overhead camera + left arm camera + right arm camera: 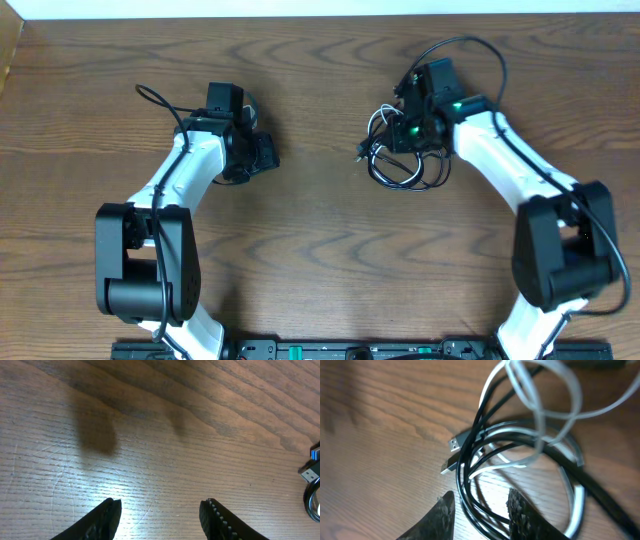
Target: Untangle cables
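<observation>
**Tangled cords at upper right, right gripper over them**

A brown wood-grain table (320,110) fills the overhead view. The white-and-black left arm (190,170) reaches to the upper left of centre, and the matching right arm (500,150) reaches in from the right.

The left gripper (160,510) hangs over bare wood, its jaws spread with nothing between them. The right gripper (480,505) is low over the cables (395,165), a knot of thin black cords (470,460) looped with a thin white cord (555,410), lying right of centre in the upper half. Its jaws stand partly apart with black strands in the gap. I cannot tell whether they pinch them.

Two small metal-tipped plugs (451,452) stick out at the tangle's left.
</observation>
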Tool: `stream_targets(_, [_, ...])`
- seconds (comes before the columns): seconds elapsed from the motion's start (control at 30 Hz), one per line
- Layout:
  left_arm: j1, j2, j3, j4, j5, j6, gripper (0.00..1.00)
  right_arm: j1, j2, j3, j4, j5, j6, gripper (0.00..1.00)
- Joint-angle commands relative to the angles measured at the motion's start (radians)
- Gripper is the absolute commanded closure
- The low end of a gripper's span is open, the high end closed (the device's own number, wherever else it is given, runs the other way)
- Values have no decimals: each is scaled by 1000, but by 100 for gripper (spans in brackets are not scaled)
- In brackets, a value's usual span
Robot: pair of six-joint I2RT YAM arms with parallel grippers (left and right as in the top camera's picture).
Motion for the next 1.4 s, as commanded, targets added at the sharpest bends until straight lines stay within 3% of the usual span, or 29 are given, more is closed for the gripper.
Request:
stream_targets(0.0, [3,-18,11,-3,0,21,45,27,71,13,6,-28,96,69])
stream_targets(0.13, [3,-18,11,-3,0,21,45,54,145,13,2,-73,131,73])
stream_targets(0.27, [3,-18,11,-3,0,21,45,74,173,13,-63,-142,57,99])
stream_targets(0.47, [3,-18,11,-3,0,23,45,84,162,23,-235,-167,-185,99])
stream_targets(0.6, [3,-18,11,-3,0,25,45,70,154,84,-333,-183,-271,99])
stream_targets(0.73, [3,-18,11,-3,0,25,45,63,154,179,-363,-274,-298,85])
stream_targets(0.83, [3,-18,11,-3,0,25,45,63,154,233,-328,-363,-303,64])
stream_targets(0.9, [3,-18,11,-4,0,25,45,64,154,250,-295,-354,-281,60])
stream_targets(1.07, [3,-18,11,-6,0,25,45,63,154,250,-298,-82,-135,51])
stream_targets(1.2, [3,-18,11,-6,0,25,45,59,154,250,-317,190,-39,36])
stream_targets(1.37, [3,-18,11,-6,0,25,45,49,154,250,-319,249,6,32])
